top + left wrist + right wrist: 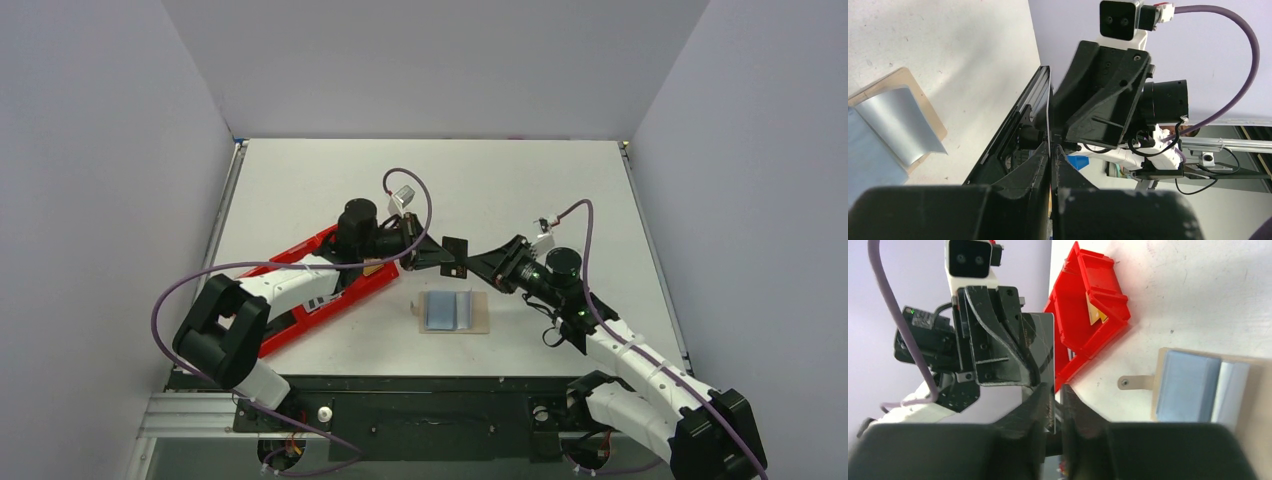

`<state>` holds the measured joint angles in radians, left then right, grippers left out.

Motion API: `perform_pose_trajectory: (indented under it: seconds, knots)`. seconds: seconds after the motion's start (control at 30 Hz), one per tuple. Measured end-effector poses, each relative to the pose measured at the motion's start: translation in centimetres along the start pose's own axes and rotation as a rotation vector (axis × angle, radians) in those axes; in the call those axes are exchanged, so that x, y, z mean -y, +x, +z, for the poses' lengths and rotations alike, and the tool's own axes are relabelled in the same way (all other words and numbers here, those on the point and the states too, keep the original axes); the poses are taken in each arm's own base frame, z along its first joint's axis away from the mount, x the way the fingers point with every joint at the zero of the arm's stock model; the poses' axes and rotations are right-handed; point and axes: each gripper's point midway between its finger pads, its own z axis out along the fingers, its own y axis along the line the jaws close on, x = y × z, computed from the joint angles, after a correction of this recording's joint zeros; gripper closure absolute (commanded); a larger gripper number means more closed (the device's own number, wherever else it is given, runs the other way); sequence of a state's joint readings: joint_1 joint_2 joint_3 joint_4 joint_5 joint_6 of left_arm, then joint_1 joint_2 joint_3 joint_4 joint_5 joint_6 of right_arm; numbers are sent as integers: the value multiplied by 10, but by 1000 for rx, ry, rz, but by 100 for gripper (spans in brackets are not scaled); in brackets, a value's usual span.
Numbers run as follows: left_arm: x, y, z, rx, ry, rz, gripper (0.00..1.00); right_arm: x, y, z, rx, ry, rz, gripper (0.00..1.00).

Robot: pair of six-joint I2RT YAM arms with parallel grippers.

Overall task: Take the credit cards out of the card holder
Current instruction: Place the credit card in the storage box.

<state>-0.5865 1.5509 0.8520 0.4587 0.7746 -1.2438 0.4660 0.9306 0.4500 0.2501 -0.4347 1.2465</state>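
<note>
The tan card holder lies open on the table below the two grippers. A light blue panel and a pale white-grey flap are part of it. In the right wrist view the holder shows its small tab, the blue panel and the pale flap. A dark glossy card is held upright in the air between the grippers. My left gripper is shut on it. My right gripper straddles the card's lower edge, with a narrow gap at one finger.
A long red plastic tray lies under the left arm and holds a small yellow-tan piece. Grey walls stand on the left, back and right. The table's front edge meets a black rail by the arm bases.
</note>
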Motion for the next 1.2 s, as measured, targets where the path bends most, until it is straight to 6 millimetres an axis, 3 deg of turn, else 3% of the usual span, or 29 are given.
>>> perform_pose_trajectory:
  seconds: [0.03, 0.1, 0.17, 0.37, 0.57, 0.9, 1.03, 1.2]
  knots:
    - [0, 0, 0, -1, 0, 0, 100, 2, 1, 0, -2, 8, -5, 47]
    - [-2, 2, 0, -4, -7, -1, 100, 9, 1, 0, -4, 39, -23, 34]
    - [-5, 1, 1, -1, -20, 2, 100, 17, 2, -1, -5, 76, -37, 28]
    - [-27, 1, -7, 36, -140, 12, 100, 29, -7, -5, 13, 204, -116, 24]
    - [-42, -7, -37, 123, -293, 58, 100, 44, -17, -15, 44, 325, -188, 24]
    - [-76, -42, -137, 386, -619, 76, 100, 75, -15, -28, 33, 471, -256, 24]
    - [-96, -47, -182, 474, -777, 38, 100, 77, -15, -29, 33, 482, -288, 24]
    - [-107, -45, -236, 576, -959, -3, 100, 80, -15, -30, 26, 491, -325, 24]
